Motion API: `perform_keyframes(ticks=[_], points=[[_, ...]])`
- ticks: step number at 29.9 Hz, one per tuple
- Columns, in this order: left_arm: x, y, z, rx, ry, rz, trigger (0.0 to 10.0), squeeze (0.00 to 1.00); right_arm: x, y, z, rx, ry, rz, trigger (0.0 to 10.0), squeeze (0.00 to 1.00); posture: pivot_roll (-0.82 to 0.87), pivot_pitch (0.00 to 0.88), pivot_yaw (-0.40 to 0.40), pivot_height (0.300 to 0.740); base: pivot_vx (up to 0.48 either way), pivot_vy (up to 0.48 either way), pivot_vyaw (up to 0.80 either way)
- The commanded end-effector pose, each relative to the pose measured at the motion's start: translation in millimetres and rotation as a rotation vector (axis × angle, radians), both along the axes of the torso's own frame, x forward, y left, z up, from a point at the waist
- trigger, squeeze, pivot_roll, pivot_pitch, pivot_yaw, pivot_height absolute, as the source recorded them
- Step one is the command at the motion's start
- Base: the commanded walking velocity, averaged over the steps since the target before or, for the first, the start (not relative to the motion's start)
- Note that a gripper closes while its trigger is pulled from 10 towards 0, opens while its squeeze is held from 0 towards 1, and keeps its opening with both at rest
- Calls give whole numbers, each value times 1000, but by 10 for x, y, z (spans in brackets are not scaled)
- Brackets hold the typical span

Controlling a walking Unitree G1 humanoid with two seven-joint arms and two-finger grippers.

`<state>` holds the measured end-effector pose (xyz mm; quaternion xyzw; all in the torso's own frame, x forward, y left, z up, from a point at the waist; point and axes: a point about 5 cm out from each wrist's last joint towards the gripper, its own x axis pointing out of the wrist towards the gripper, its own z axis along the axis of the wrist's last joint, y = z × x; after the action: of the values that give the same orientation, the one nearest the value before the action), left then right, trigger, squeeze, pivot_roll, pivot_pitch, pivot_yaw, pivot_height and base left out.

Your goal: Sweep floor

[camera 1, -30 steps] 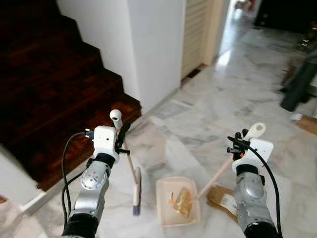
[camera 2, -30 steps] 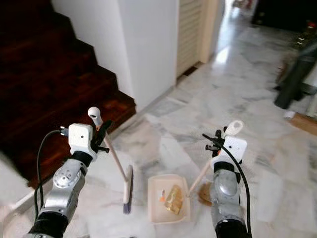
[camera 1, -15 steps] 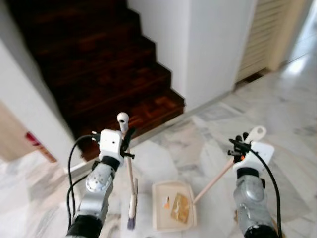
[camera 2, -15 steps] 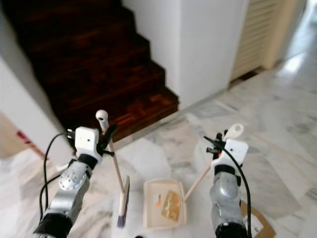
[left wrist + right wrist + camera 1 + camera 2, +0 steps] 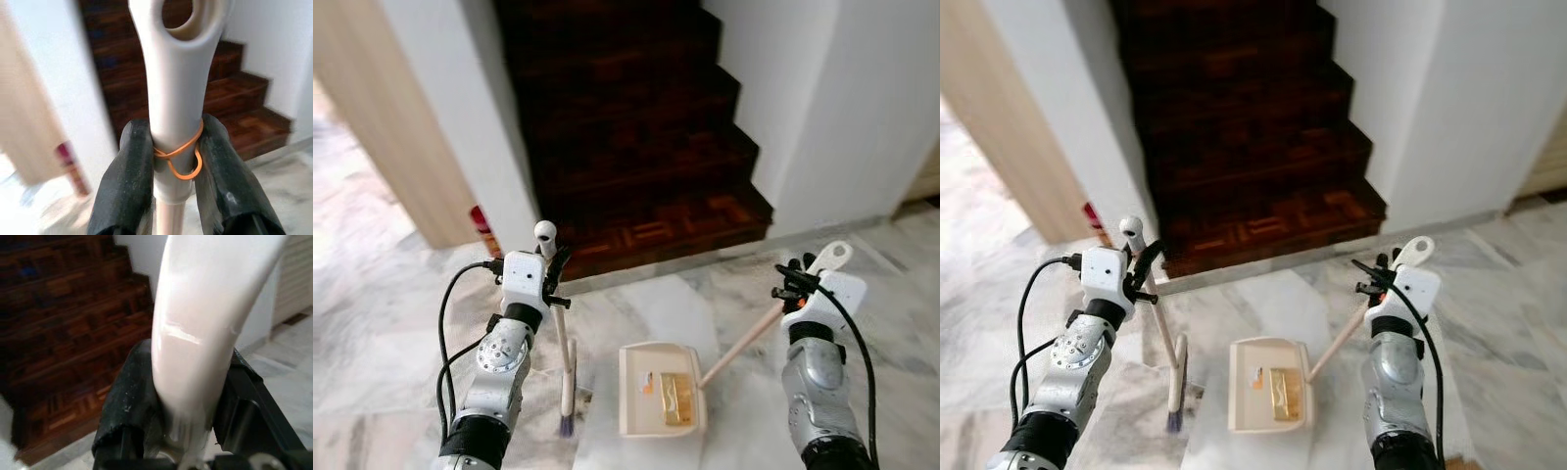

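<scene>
Before the dark stairs (image 5: 636, 147), left gripper (image 5: 168, 152) fingers clamp the broom (image 5: 565, 362), right gripper (image 5: 188, 396) fingers clamp the dustpan (image 5: 646, 416), apparently holding paper scraps (image 5: 675, 397).

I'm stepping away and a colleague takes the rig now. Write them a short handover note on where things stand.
Left hand: shut on the cream plastic broom handle, broom upright, bristles on the marble floor.
Right hand: shut on the long cream handle of the cream dustpan, which rests on the floor right of the broom.
Done: a tan scrap and a small orange bit lie in the pan.
Left: the view faces dark wooden stairs; sweep anything remaining, then empty the pan.
</scene>
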<state>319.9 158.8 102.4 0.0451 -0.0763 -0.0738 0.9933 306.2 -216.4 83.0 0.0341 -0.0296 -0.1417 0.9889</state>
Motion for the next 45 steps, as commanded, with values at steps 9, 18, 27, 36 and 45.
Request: perform_keyframes(ticks=[9, 18, 27, 36, 45], points=[[50, 45, 57, 9, -14, 5, 10000, 0, 58, 76, 127, 28, -53, 13, 10000, 0, -77, 0, 102, 740, 0, 180, 0], [52, 66, 65, 19, -19, 13, 10000, 0, 72, 109, 124, 27, -52, 26, 10000, 0, -30, 0, 96, 740, 0, 399, 372], [12, 135, 39, 25, -14, 37, 10000, 0, 108, 161, 133, 35, -47, 54, 10000, 0, -11, 0, 83, 740, 0, 376, 89], [-3, 134, 24, 25, -10, 41, 10000, 0, 102, 157, 116, 41, -39, 58, 10000, 0, -7, 0, 77, 740, 0, 349, 0], [-21, 130, 8, 25, -6, 43, 10000, 0, 99, 177, 94, 52, -30, 70, 10000, 0, 2, 0, 70, 740, 0, 344, 0]])
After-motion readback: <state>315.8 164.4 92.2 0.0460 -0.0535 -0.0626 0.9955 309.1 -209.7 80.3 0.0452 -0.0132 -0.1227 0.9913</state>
